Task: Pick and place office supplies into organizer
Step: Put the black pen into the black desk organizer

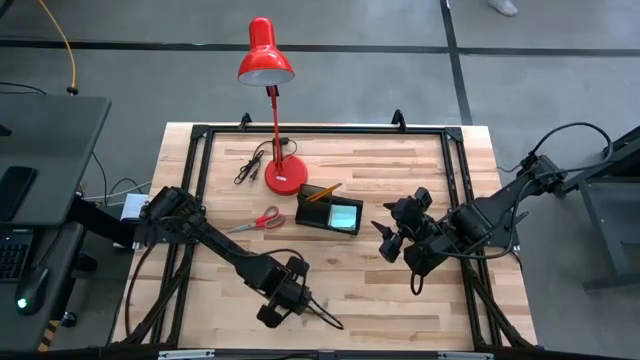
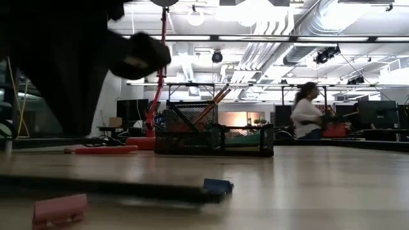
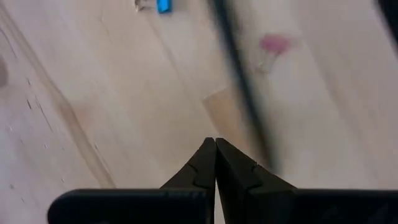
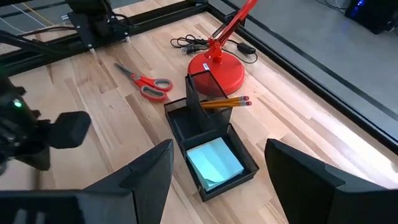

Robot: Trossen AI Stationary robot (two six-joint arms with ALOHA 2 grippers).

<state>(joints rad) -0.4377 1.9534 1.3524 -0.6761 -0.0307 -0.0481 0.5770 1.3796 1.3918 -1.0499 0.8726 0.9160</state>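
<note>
The upper left of the low view is blocked by a dark arm close to the lens, but most of the tabletop shows there. The left wrist view is blurred; a dark thin pen runs beside the left hand, whose fingers are clenched together, and I cannot tell if they pinch it. This hand is low at the near edge of the tabletop. The right hand hangs released, just beside the organizer.

The organizer stands next to the round base of the red lamp. Its taller compartment holds two orange pencils, leaning out. The low compartment holds a teal sticky-note pad. The red-handled scissors lie on the tabletop, left of the organizer. A small blue piece and a pink one lie near the low camera, hard to make out.
</note>
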